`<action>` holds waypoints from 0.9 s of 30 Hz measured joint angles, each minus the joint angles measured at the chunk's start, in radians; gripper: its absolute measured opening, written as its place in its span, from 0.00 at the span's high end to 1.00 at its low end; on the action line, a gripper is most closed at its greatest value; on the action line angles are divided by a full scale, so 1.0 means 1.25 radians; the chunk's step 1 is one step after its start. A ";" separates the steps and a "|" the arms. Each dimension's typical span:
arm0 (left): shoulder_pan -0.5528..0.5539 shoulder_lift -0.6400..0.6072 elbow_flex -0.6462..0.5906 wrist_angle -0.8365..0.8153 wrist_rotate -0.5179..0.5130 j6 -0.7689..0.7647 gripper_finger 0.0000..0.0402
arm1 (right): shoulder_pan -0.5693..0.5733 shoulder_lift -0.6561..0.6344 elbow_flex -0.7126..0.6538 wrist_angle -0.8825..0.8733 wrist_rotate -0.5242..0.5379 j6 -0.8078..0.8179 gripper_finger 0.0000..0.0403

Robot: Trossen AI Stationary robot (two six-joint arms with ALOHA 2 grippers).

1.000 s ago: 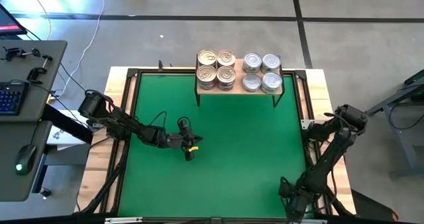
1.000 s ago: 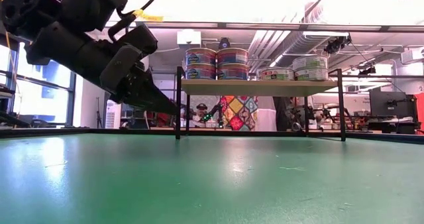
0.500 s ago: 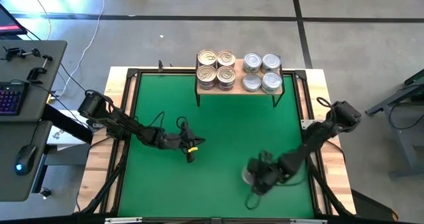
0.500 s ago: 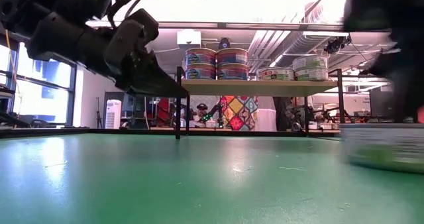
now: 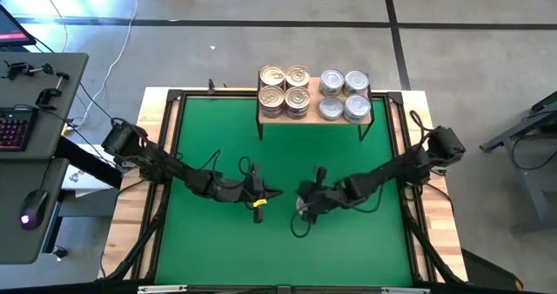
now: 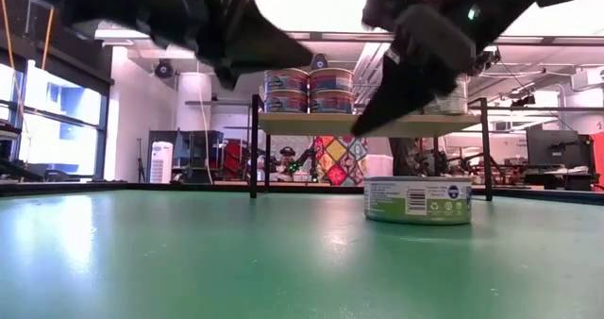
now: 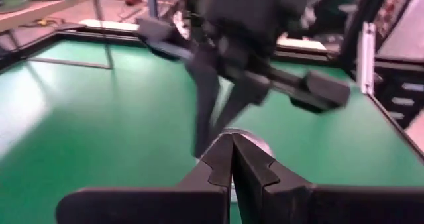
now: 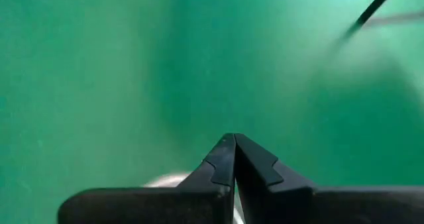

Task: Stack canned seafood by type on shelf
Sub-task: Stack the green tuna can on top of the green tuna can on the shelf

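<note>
A lone can [image 6: 418, 201] with a green-and-white label stands upright on the green mat [image 5: 209, 242], near its middle. My right gripper [image 6: 359, 130] is shut and slants down; its tip hangs just above and beside this can [image 5: 304, 210], clear of it in the low view. My left gripper [image 5: 277, 192] is shut too. It sits close to the can's left, raised off the mat and nearly level, pointing at the right gripper. At the far edge the shelf [image 6: 368, 124] carries gold-lidded cans [image 5: 285, 90] stacked on its left half and silver-lidded cans [image 5: 344, 96] on its right.
A black rail and a wooden rim [image 5: 157, 155] frame the mat. The shelf's thin black legs [image 6: 253, 159] stand on the far part of the mat. Bare mat lies at the near left and near right. A desk with a keyboard [image 5: 13, 129] stands beyond the table's left side.
My right gripper has swung from the table's near right corner toward the middle of the mat, turning as it went and staying shut. The lone can slid along the mat with it and now stands still near the middle. My left gripper has risen, moved right and tipped closer to level.
</note>
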 joint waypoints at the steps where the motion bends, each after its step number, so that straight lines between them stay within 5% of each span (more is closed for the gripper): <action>1: -0.001 0.000 0.019 -0.027 0.007 0.004 1.00 | 0.005 -0.012 0.000 0.002 0.017 -0.011 1.00; 8: 0.017 0.017 0.139 -0.210 0.060 0.011 1.00 | 0.141 -0.154 0.002 -0.161 0.170 0.058 1.00; 18: 0.126 0.194 0.301 -0.274 0.290 0.057 1.00 | 0.361 -0.202 0.003 -0.334 0.372 0.303 1.00; 27: 0.191 0.349 0.434 -0.353 0.330 0.094 1.00 | 0.381 -0.183 0.004 -0.364 0.379 0.369 1.00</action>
